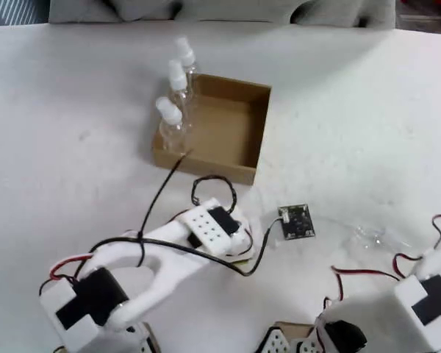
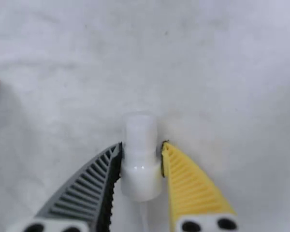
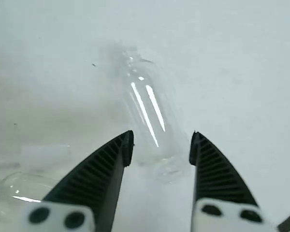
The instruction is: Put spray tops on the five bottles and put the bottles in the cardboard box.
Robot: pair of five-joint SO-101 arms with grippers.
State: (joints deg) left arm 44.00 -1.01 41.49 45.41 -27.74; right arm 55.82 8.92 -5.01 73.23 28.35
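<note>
Capping in hand — the left gripper [image 2: 140,146] pinches a spray top [image 2: 139,166], the right gripper [image 3: 162,136], fingers [image 3: 111,164] wide, straddles a bare bottle [image 3: 147,106] (four o'clock of the cardboard box [image 1: 231,125]) and likely must clasp it next.

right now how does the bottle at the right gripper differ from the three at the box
That bottle lies flat on the table; the three bottles stand upright at the cardboard box's edge. Its neck is bare; they wear white spray tops. It sits inside the open right gripper; nothing holds them. All are clear.
</note>
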